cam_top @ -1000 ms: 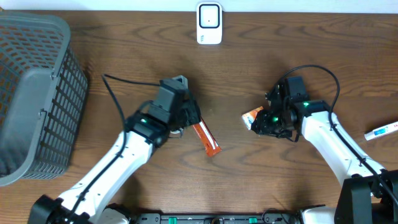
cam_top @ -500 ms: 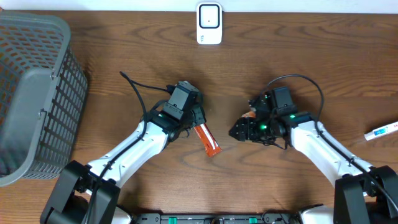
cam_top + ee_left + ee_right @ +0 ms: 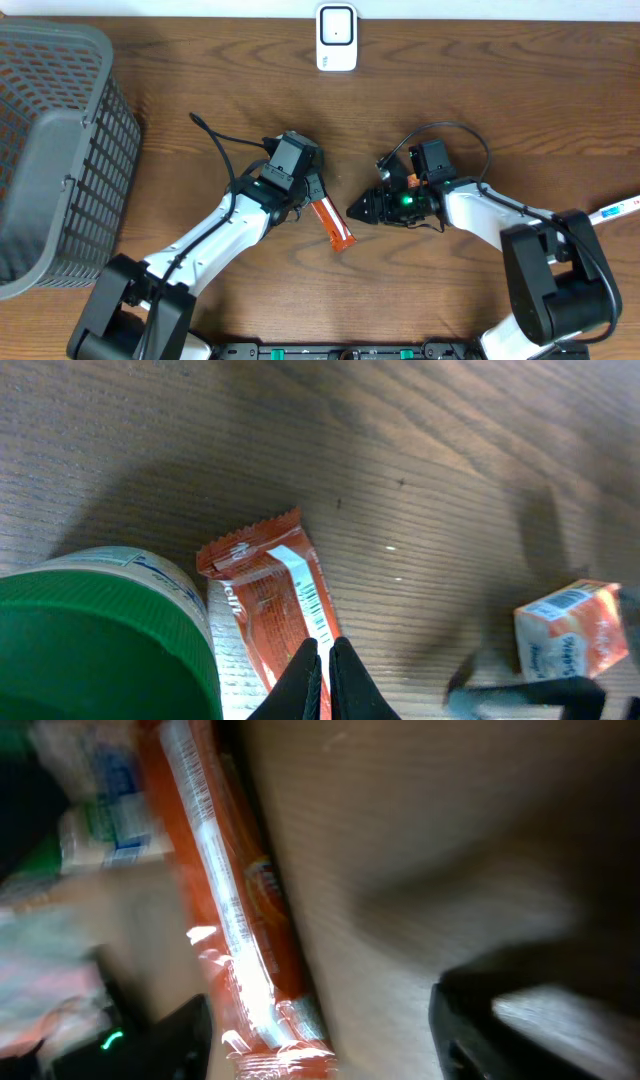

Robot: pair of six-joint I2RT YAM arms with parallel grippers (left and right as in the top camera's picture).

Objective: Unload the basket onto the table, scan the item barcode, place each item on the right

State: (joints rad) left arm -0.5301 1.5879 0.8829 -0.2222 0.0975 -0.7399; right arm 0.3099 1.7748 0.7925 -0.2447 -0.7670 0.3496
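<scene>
- Orange-red foil snack packet (image 3: 333, 222) lies flat mid-way along the brown wooden bench (image 3: 480, 90), between the two arms. It is well apart from the white boxy scanner (image 3: 336, 38) at the far edge.
- left jaws: clenched tight, fingertips (image 3: 306, 672) at the packet. Cannot tell whether they pinch the film, only press on it or stay clear of it.
- right jaws: spread, nothing in them. The dark fingers (image 3: 150, 1040) stand either side of the packet's crimped end.
- Small orange carton (image 3: 572, 630) sits near the right arm, a barcode showing on one face. A green-lidded white tub (image 3: 100, 640) looms just beside the packet in the left wrist view.
- Step in hand, by my reading: getting hold of the packet so it can go to the scanner.
- To do it well, the right jaws should close across the narrow width near the end seam, low enough to catch the film rather than skid over it. The left should pin the packet until that grip is sure.
- After that, find the face carrying the code and present it flat and uncrumpled to the scanner window.
- Writing: a white strip of fine print runs the packet's length, not readable. The carton's lettering is too small. No barcode made out on the packet's upper face.
</scene>
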